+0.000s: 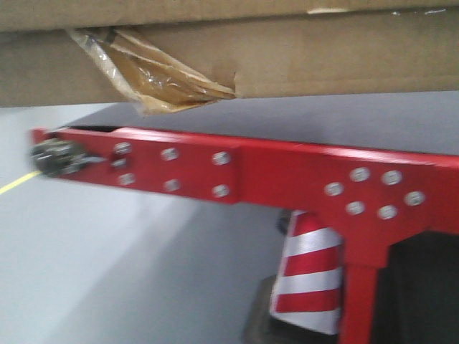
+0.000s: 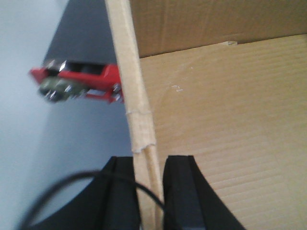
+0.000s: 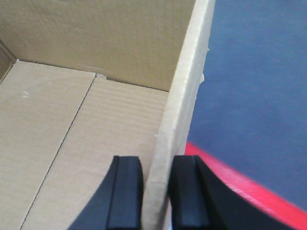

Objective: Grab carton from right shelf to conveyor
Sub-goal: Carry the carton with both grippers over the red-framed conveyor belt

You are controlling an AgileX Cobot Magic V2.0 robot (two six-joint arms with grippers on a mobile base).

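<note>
The brown carton (image 1: 301, 54) fills the top of the front view, with a ragged wad of yellowish tape (image 1: 154, 79) on its lower edge. It hangs just above the conveyor's dark belt (image 1: 323, 118) and red frame (image 1: 287, 172). My left gripper (image 2: 149, 191) is shut on the carton's left wall (image 2: 127, 72), one black finger on each side. The open carton's bare floor (image 2: 230, 120) lies to the right of it. My right gripper (image 3: 156, 191) is shut on the carton's right wall (image 3: 184, 96), over the belt (image 3: 259, 72) and its red border (image 3: 240, 187). The right shelf is out of view.
A red-and-white striped cone (image 1: 308, 279) stands on the floor under the conveyor frame, beside its red leg (image 1: 358, 301). Pale grey floor (image 1: 107, 272) spreads to the left. A roller end with bolts (image 2: 60, 88) marks the conveyor's left corner.
</note>
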